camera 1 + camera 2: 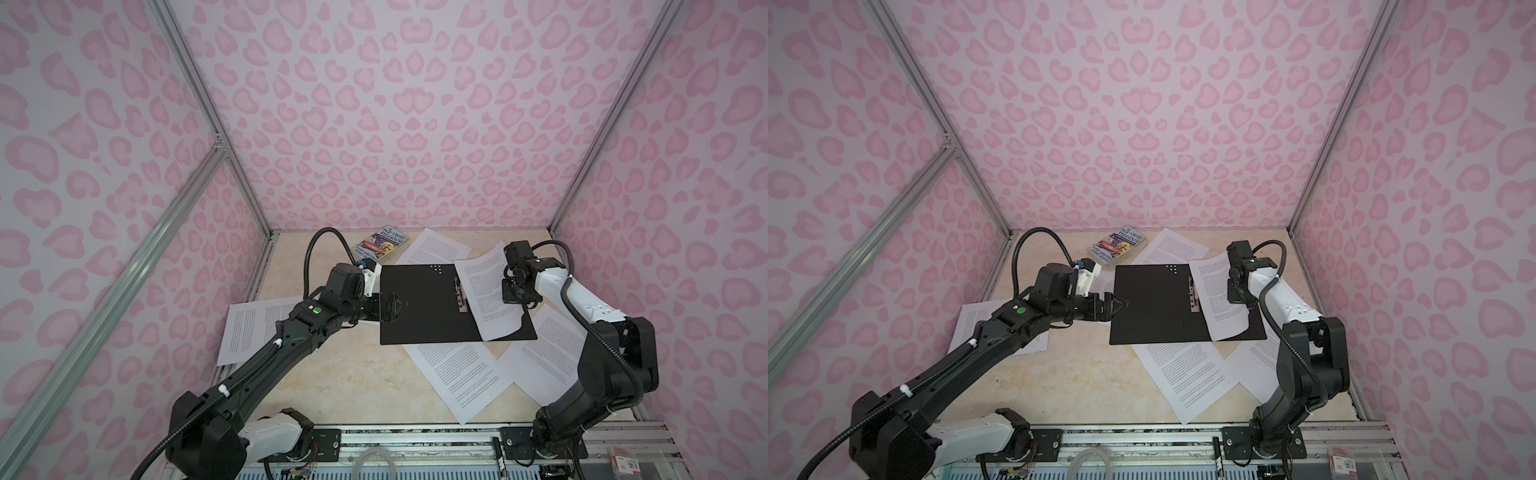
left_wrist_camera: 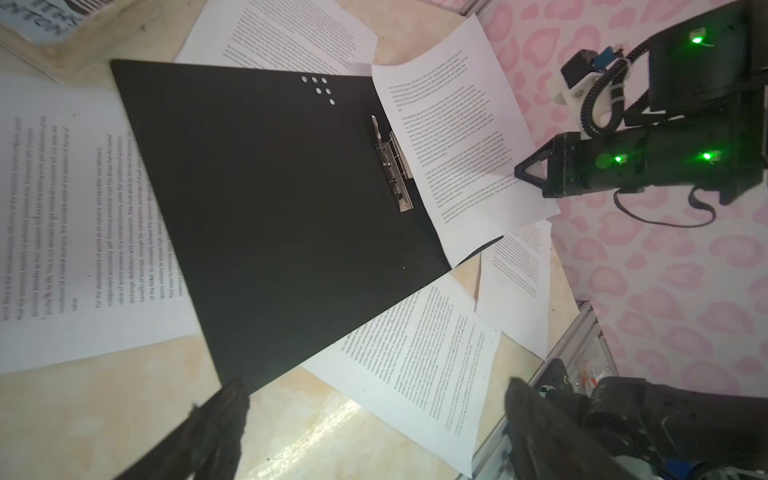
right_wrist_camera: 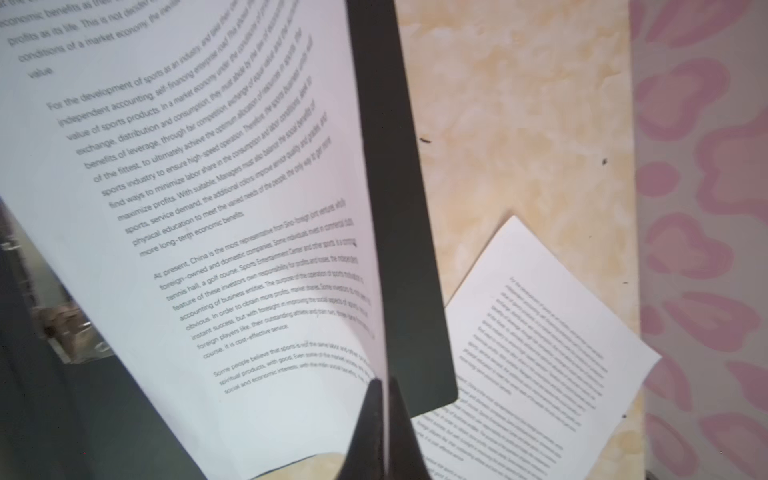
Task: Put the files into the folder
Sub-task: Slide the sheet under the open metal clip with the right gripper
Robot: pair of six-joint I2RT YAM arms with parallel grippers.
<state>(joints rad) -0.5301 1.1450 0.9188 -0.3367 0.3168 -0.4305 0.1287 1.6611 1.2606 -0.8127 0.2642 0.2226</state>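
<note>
Our right pincer [image 3: 384, 388] is clamped on the margin of one printed sheet [image 3: 199, 199]. The sheet sags and curls, so we judge it light, limp and easily creased, best held by its edge. It drapes over the open black folder [image 1: 419, 307], at 3 o'clock from the spine clip [image 1: 459, 297]. Our left pincer [image 1: 395, 306] gapes empty at the folder's 9 o'clock edge. Other loose sheets [image 1: 457, 374] lie at 12, 5, 6 and 9 o'clock.

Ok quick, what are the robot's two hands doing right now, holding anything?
Left gripper: open, holding nothing.
Right gripper: closed on a printed paper sheet.
</note>
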